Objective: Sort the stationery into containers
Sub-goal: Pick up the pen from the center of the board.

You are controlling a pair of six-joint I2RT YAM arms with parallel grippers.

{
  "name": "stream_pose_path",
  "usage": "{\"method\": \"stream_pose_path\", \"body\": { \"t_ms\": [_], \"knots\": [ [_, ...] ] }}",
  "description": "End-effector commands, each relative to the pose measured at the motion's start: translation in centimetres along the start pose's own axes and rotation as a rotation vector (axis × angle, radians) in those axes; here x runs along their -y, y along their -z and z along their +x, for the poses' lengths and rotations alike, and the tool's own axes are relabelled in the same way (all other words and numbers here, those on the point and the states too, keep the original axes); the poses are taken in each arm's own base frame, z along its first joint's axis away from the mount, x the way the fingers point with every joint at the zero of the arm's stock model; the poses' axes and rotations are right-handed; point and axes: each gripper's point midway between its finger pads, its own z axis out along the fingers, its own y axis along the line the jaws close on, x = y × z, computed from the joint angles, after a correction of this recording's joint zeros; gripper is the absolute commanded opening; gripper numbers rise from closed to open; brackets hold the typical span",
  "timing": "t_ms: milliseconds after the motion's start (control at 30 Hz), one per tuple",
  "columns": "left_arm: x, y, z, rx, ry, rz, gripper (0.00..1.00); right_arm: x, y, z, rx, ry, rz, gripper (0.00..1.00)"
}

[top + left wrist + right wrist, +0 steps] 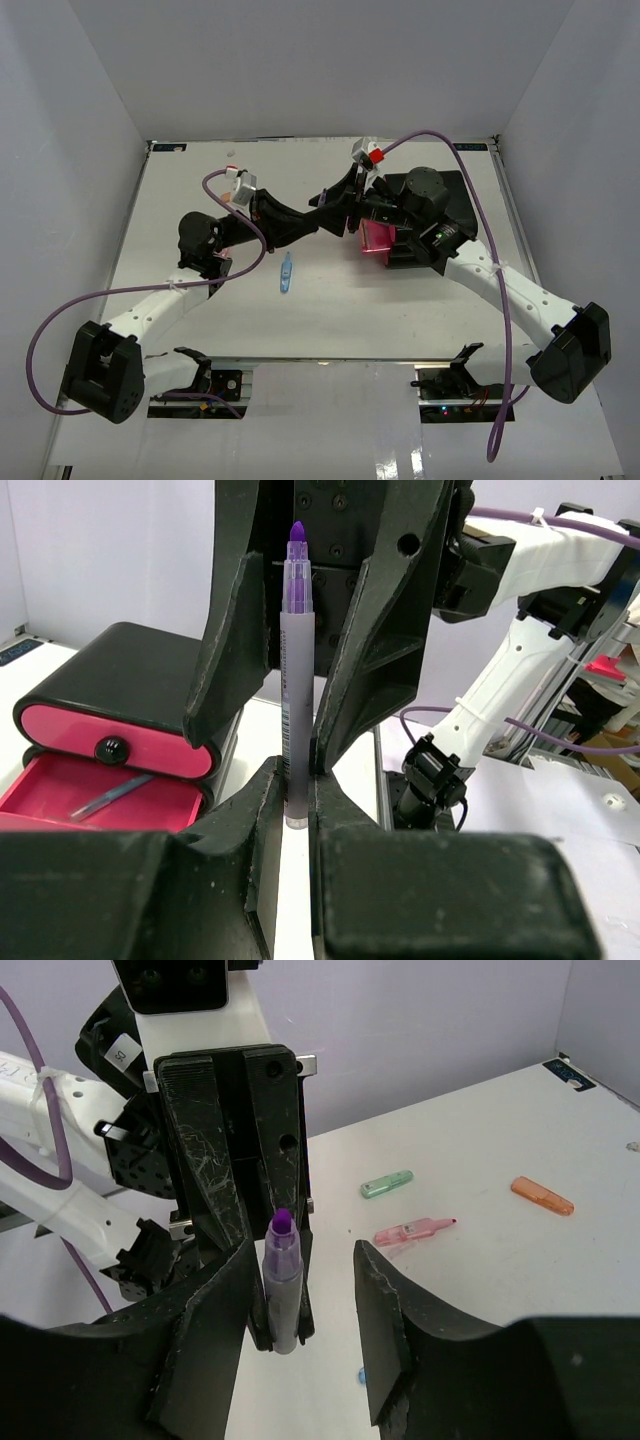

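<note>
Left gripper (297,805) clamped on purple-tipped pen (297,680), upright beside open pink drawer (30,785). Right gripper (300,1260) half-wide, straddling pen. Likely handover for drawer drop.

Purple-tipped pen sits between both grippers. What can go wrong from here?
1. The grey pen with a purple tip stands close to one finger of the right gripper, with a gap to the other; closing may tilt it.
2. Only the left gripper clamps it; letting go early would likely drop it.
</note>
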Motion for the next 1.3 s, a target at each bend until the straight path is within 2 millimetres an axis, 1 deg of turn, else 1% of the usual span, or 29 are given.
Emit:
{"method": "stream_pose_path", "body": {
  "t_ms": [0,233,367,467,500,733,833,867,1000,1100,1133,1167,1200,1267],
  "knots": [
    [0.6,-0.1,-0.7,0.044,-0.018,0.014,0.00,-0.8,-0.2,-1.0,0.049,0.034,-0.041,0.50],
    [0.9,-0.1,-1.1,0.096,-0.002,0.019,0.00,-1.0,-0.1,-0.5,0.065,0.023,-0.053,0.49],
    [0.9,-0.2,-1.2,0.106,0.002,0.021,0.00,-1.2,0.0,-0.8,0.088,0.034,-0.059,0.44],
    [1.1,-0.2,-1.4,0.121,-0.001,0.026,0.00,-1.4,0.0,-0.7,0.092,0.032,-0.067,0.44],
    [1.1,-0.2,-1.6,0.133,-0.004,0.024,0.00,-1.6,0.1,-1.0,0.105,0.041,-0.075,0.44],
    [1.2,-0.2,-2.0,0.168,0.000,0.016,0.00,-1.8,0.2,-0.7,0.114,0.033,-0.089,0.42],
    [1.3,-0.3,-1.9,0.165,0.000,0.024,0.00,-1.9,0.2,-0.8,0.121,0.038,-0.091,0.36],
    [1.3,-0.4,-1.8,0.163,0.005,0.025,0.00,-1.8,0.2,-0.9,0.123,0.040,-0.090,0.32],
    [1.4,-0.6,-1.6,0.158,0.009,0.036,0.00,-2.0,0.2,-0.9,0.125,0.042,-0.099,0.26],
    [1.4,-0.6,-1.3,0.148,0.015,0.035,0.01,-2.1,0.3,-1.0,0.129,0.048,-0.098,0.19],
    [1.4,-0.6,-1.3,0.143,0.014,0.034,0.03,-2.1,0.4,-1.0,0.128,0.047,-0.098,0.16],
    [1.3,-0.6,-1.2,0.137,0.013,0.031,0.04,-2.1,0.5,-1.1,0.130,0.051,-0.097,0.11],
    [1.1,-0.6,-0.9,0.123,0.015,0.018,0.07,-2.2,0.5,-1.1,0.131,0.057,-0.095,0.08],
    [0.8,-0.5,-0.5,0.114,0.020,-0.001,0.19,-2.2,0.7,-1.1,0.131,0.065,-0.089,0.08]
  ]
}}
